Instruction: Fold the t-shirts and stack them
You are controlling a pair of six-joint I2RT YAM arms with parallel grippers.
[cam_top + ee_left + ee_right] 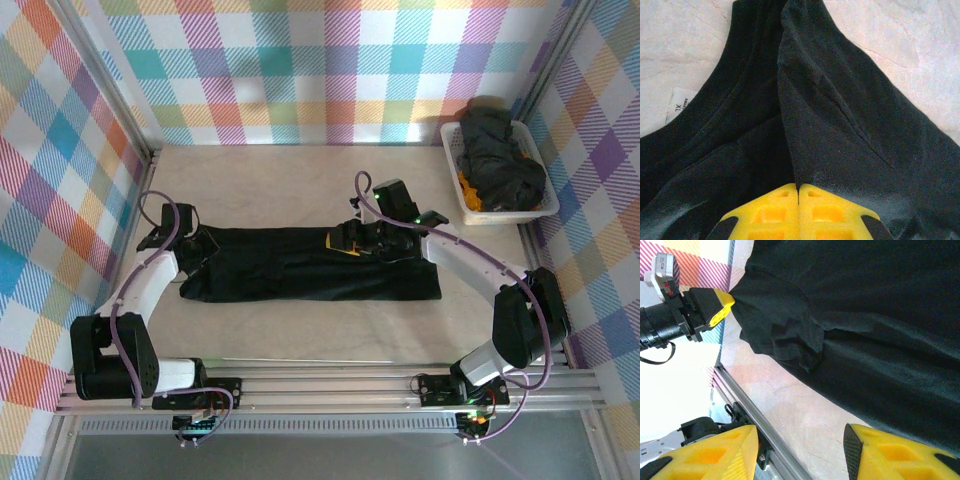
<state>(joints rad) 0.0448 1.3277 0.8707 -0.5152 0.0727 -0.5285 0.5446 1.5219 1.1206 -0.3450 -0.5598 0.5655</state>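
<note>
At far left, your left gripper (pixel 798 189) clamps the shirt (pixel 300 268) while your right gripper (pixel 801 436) hangs apart, so a one-sided pull may bunch the fold.

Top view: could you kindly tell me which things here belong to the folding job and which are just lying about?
Job: black t-shirt folded into a long strip; heap of black cloth, probably more t-shirts; white basket holding that heap; small orange cloth beside the heap, probably another t-shirt.
Lying about: nothing.
</note>
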